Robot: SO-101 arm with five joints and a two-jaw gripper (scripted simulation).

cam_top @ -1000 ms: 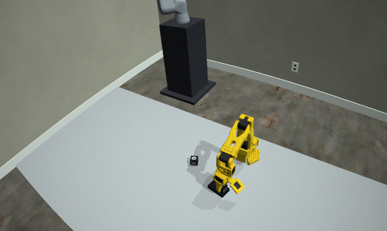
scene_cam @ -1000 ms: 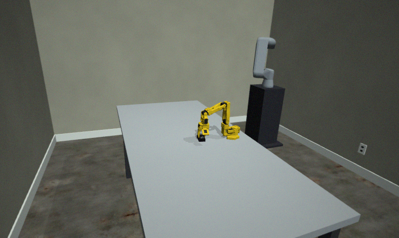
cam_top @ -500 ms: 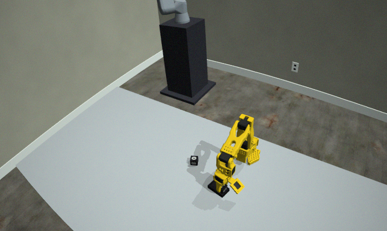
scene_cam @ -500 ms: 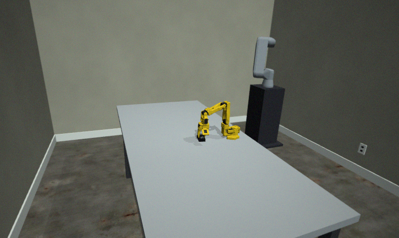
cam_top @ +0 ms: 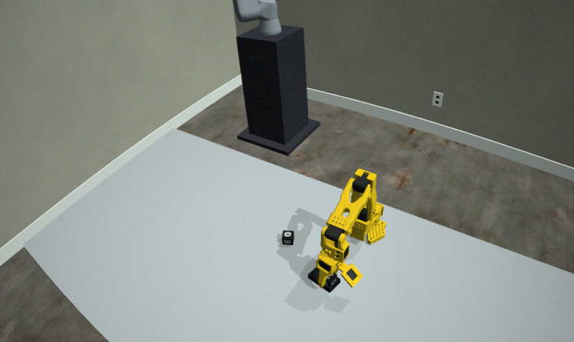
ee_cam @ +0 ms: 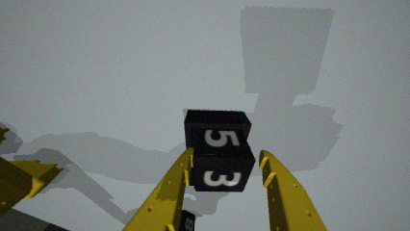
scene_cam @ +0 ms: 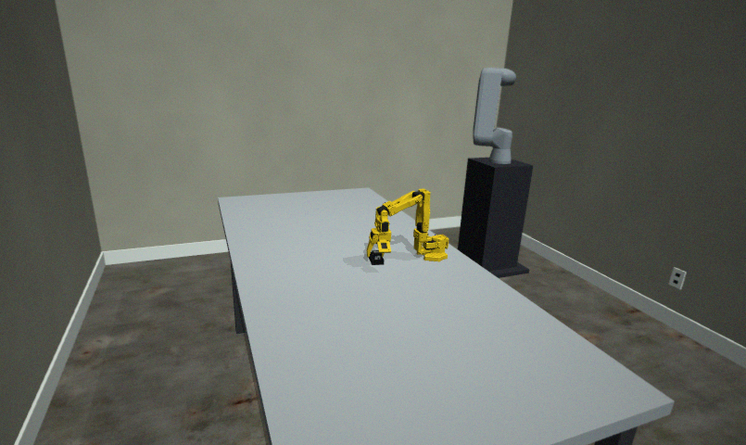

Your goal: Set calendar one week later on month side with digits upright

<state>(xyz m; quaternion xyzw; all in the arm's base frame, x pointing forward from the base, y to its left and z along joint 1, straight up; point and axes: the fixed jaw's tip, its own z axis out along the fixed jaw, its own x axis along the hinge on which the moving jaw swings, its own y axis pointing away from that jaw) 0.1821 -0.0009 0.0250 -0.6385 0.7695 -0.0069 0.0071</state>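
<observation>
In the wrist view a black cube (ee_cam: 220,151) sits between my yellow fingers, white 5 on its top face and 3 on the face towards the camera. My gripper (ee_cam: 225,156) is open a little: the left finger lies along the cube's side and a narrow gap shows at the right finger. The cube seems to be at the black tray. In the top view my gripper (cam_top: 329,280) is low over a black piece (cam_top: 317,276), mostly hidden by the arm. The second black cube (cam_top: 287,237) stands alone on the table, left of the arm. I cannot make out the tray clearly.
The arm's yellow base (cam_top: 368,226) stands near the table's far edge. A black pedestal (cam_top: 276,84) with a grey robot stands on the floor beyond the table. A small dark piece with a pale mark (ee_cam: 188,223) shows at the wrist view's bottom edge.
</observation>
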